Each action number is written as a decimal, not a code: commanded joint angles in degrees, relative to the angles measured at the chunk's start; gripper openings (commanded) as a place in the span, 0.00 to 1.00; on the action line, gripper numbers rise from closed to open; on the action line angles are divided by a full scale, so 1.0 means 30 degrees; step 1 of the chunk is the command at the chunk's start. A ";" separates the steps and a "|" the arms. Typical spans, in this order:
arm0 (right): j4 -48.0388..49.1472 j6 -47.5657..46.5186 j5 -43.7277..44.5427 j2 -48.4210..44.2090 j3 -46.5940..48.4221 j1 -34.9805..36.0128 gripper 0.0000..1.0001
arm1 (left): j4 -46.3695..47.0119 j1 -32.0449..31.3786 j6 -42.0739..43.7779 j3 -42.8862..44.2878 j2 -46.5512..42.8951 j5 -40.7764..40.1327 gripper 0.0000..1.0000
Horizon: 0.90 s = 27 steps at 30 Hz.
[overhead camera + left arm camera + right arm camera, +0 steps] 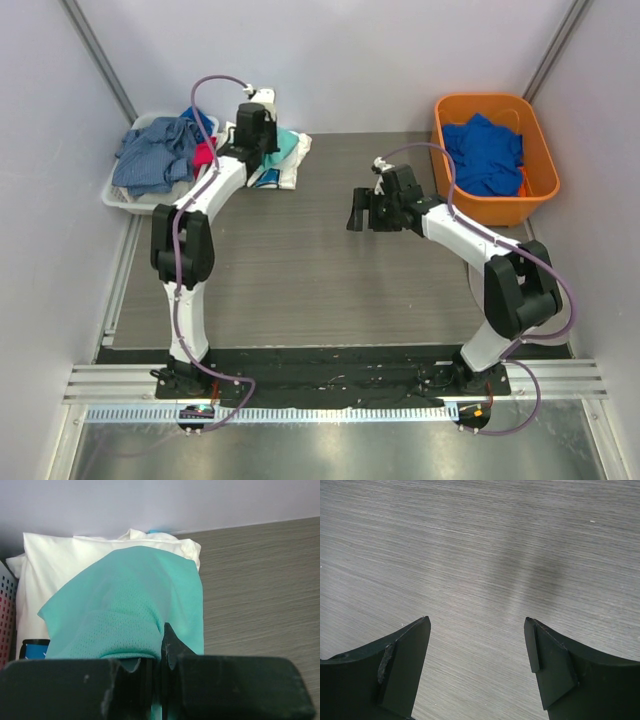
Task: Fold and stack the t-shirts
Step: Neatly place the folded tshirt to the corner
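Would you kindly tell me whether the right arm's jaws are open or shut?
Open: the right gripper has its jaws wide apart, with only the grey wood-grain tabletop showing between them; nothing is held.

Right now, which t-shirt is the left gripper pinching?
The teal t-shirt: its fabric runs into the shut left gripper. The white t-shirt lies beneath it, ungripped.

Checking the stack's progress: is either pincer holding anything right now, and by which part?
The left pincer is shut on the mint-teal t-shirt, pinching its bunched near edge. The right pincer is open, holding nothing.
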 commanded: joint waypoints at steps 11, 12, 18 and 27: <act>0.0826 -0.0115 -0.0364 0.0812 0.0289 -0.0004 0.84 | 0.0944 0.1775 0.0270 0.4437 0.2373 0.2260 0.00; 0.0855 -0.0172 -0.0335 0.0871 0.0319 -0.0033 0.84 | 0.0914 0.1805 0.0153 0.4762 0.2927 0.2319 0.00; 0.0621 -0.0319 -0.0306 0.1544 0.0699 -0.0004 0.84 | 0.1382 0.1951 -0.0404 0.5849 0.4279 0.3023 0.00; 0.0503 -0.0407 -0.0335 0.1721 0.0788 -0.0033 0.84 | 0.2935 0.2128 -0.1459 0.3449 0.4310 0.2995 0.45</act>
